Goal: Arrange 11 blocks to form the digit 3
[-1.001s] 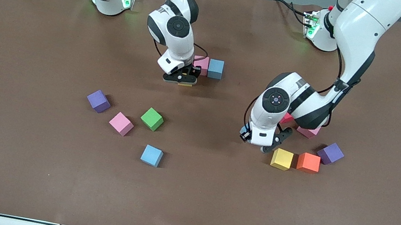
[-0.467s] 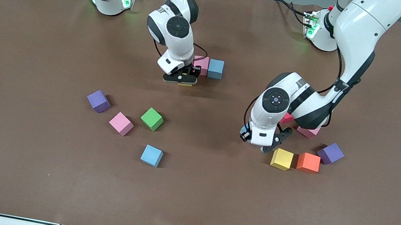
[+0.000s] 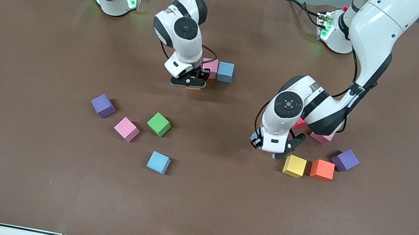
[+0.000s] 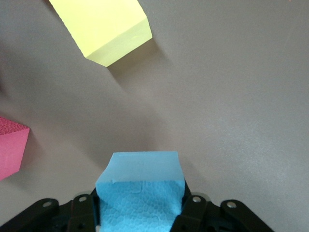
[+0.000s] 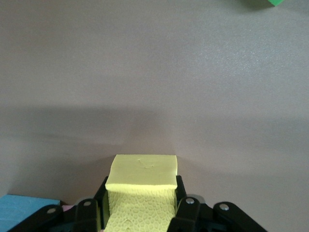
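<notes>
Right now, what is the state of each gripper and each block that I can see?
left gripper: shut on a light blue block, beside the loose yellow block.
right gripper: shut on a yellow block, next to the pink and blue pair.
green block: loose on the table.
orange block: loose, beside the loose yellow block.
two purple blocks: loose, untouched.

table [image 3: 10, 168] brown | cubes [image 3: 159, 162] scattered | two purple cubes [image 3: 103, 105]
</notes>
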